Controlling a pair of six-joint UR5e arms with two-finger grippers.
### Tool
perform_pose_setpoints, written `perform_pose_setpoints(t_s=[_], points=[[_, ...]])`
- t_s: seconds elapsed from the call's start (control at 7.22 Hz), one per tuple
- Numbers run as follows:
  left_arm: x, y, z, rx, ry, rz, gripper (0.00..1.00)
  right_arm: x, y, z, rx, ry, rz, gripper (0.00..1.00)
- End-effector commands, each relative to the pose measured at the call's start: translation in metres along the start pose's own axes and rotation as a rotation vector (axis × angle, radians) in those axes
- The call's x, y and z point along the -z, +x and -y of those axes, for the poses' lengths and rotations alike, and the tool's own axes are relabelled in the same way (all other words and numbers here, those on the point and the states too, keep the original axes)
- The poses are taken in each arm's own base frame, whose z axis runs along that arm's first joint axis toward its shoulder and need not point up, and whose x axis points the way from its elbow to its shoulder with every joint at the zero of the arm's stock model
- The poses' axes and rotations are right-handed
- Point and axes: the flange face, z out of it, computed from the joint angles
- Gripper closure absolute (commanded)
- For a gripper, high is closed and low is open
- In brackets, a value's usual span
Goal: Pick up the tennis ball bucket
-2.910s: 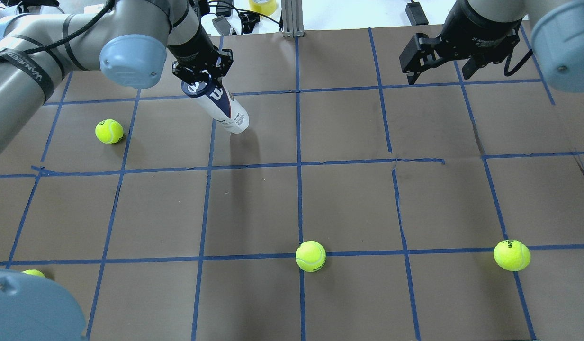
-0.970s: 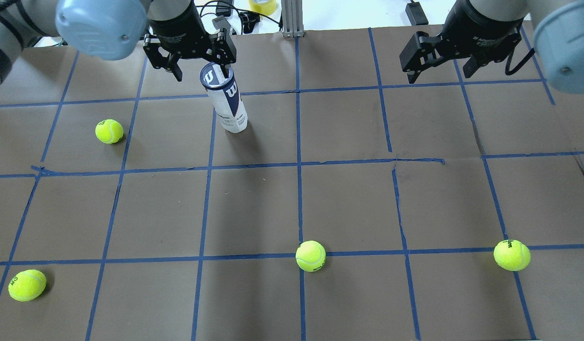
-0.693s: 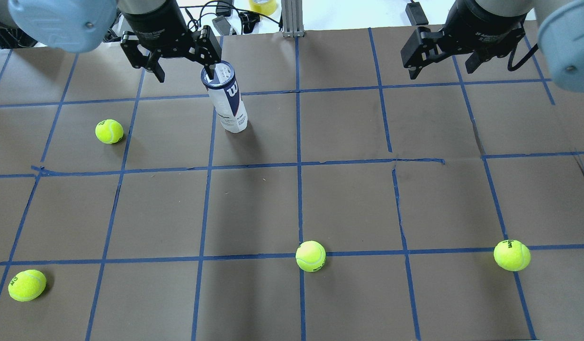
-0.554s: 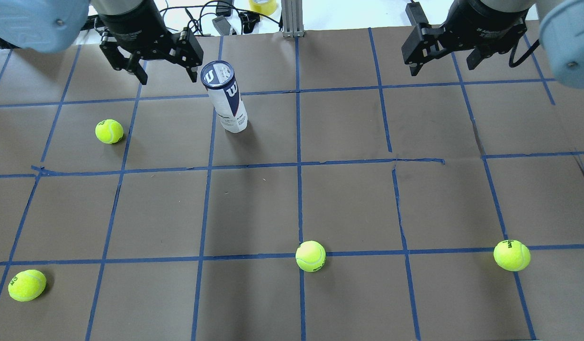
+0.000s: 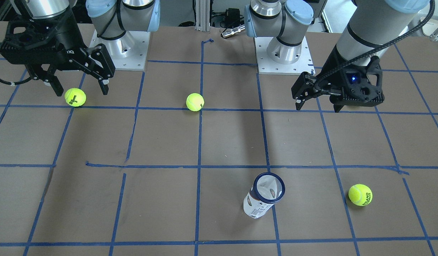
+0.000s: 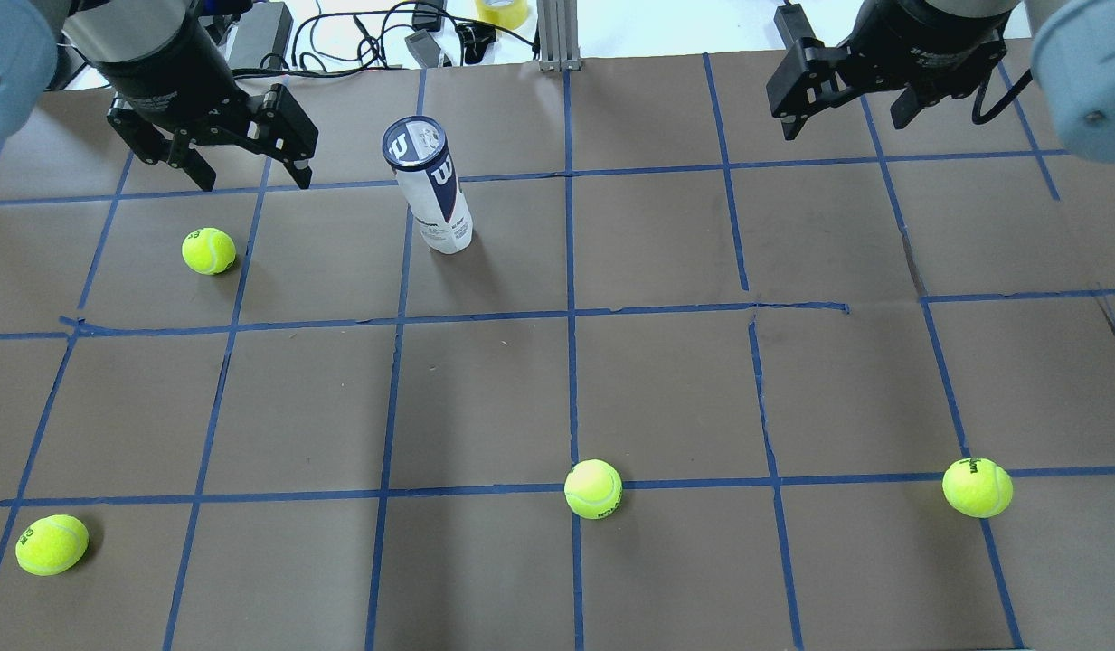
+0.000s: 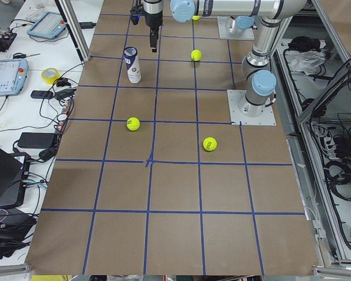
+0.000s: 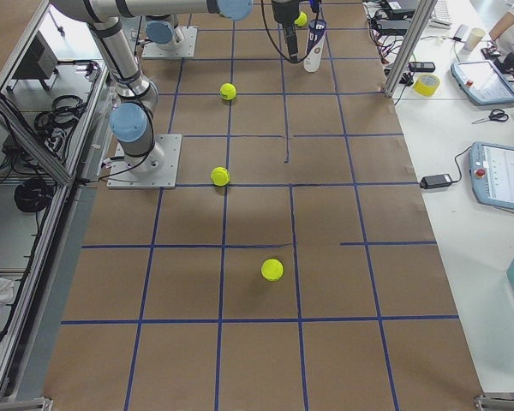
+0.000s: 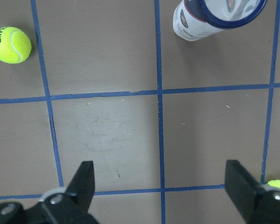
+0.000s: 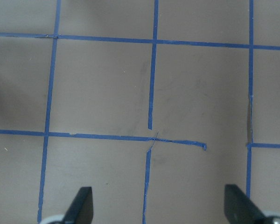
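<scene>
The tennis ball bucket is a slim clear tube with a white and navy label and a dark blue rim. It stands upright on the brown table, free of both grippers. It also shows in the front view and at the top of the left wrist view. My left gripper hangs open and empty above the table, to the left of the bucket. My right gripper is open and empty at the far right.
Several yellow-green tennis balls lie on the table: one left of the bucket, one at the near middle, one at the near right, one at the near left. Cables and a tape roll lie beyond the far edge.
My left gripper, earlier shut on the tilted bucket's top, has opened and moved left, away from it. The bucket now stands upright on its own. The right arm has barely moved.
</scene>
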Motion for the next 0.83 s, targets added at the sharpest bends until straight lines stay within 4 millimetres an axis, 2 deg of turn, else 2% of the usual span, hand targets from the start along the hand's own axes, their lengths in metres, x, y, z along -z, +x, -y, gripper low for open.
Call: perform_pose_setpoints(t_s=[0.0,0.55,0.69], points=[[0.0066,-0.0117,-0.0096,-0.003,0.009,0.006,0.00,-0.0079,0.0024,-0.0122,-0.006,-0.115,0.003,0.00],[0.0089,-0.0124,-0.0119,-0.001,0.012,0.008,0.00,-0.0046,-0.0017,-0.0123,-0.015,-0.096,0.020,0.00],[0.0091,-0.0127,-0.0116,0.000,0.014,0.004,0.00,-0.0005,-0.0028,-0.0074,-0.008,-0.046,0.016,0.00]])
